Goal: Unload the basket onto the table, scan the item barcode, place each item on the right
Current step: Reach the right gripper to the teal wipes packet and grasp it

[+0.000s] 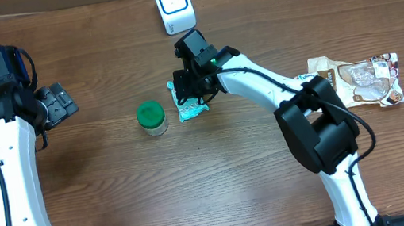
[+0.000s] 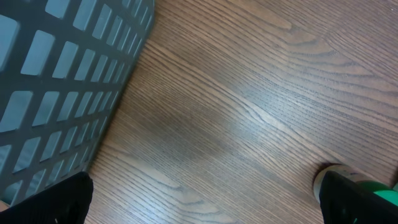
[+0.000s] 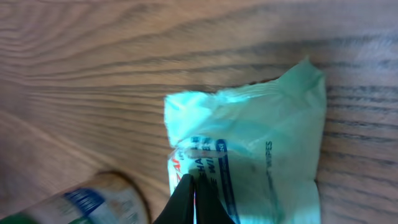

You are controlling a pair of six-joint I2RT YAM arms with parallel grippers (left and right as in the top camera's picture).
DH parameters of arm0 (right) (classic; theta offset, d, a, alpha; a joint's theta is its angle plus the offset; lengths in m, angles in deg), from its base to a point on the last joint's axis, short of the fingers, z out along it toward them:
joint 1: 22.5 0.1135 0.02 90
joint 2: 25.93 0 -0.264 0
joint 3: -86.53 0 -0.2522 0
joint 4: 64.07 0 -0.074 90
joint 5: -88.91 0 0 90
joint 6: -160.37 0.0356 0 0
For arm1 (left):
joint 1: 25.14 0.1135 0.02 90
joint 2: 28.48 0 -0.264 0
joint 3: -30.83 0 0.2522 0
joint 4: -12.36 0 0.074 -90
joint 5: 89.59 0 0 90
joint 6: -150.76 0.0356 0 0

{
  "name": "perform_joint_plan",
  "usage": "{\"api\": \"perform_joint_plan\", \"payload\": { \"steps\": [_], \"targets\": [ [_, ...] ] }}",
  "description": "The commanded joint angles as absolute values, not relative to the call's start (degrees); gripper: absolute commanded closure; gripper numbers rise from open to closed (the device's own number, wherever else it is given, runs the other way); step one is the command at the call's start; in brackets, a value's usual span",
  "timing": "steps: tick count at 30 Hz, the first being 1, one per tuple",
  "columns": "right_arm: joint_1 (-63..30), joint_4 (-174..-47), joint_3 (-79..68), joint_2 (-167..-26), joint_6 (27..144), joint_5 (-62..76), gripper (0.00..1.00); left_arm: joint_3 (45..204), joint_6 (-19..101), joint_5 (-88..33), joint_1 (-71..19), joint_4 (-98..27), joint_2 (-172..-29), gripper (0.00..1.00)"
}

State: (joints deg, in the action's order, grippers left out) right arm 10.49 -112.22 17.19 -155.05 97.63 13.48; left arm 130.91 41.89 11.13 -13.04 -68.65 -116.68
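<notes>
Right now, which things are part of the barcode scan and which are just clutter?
Job: pale green plastic wipes packet, pinched by right end effector; white-and-blue box scanner.
Clutter: green-lidded clear jar; brown-and-white snack bag; grey plastic lattice basket.

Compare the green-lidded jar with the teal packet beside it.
The jar is a rigid round container standing upright; the packet is a soft, crinkled pouch lying flat. The jar has a green lid, the packet is pale teal with printed text. The jar stands free, while the right claw is shut on the packet's edge. Both rest on the wooden table.
</notes>
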Motion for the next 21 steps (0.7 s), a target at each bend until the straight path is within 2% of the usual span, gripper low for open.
{"api": "perform_joint_plan", "payload": {
  "steps": [1,3,8,16,21],
  "targets": [
    [9.57,-115.33,17.74,-159.75,99.12,10.92,0.96,130.91,42.98,10.89,-13.15,-68.47,-116.55,0.01],
    [9.09,-117.51,17.74,-160.42,99.05,10.90,0.96,130.91,42.98,10.87,-13.17,-68.47,-116.55,0.01],
    [6.99,-122.67,17.87,-160.42,94.94,10.92,0.81,130.91,42.98,10.89,-13.15,-68.47,-116.57,0.01],
    [1.64,-133.18,18.24,-160.40,72.89,10.97,0.78,130.91,42.98,10.87,-13.17,-68.47,-116.57,0.00],
    [0.61,-142.78,24.88,-160.31,61.48,13.13,0.71,130.91,42.98,10.89,-13.15,-68.47,-116.57,0.01]
  ]
}}
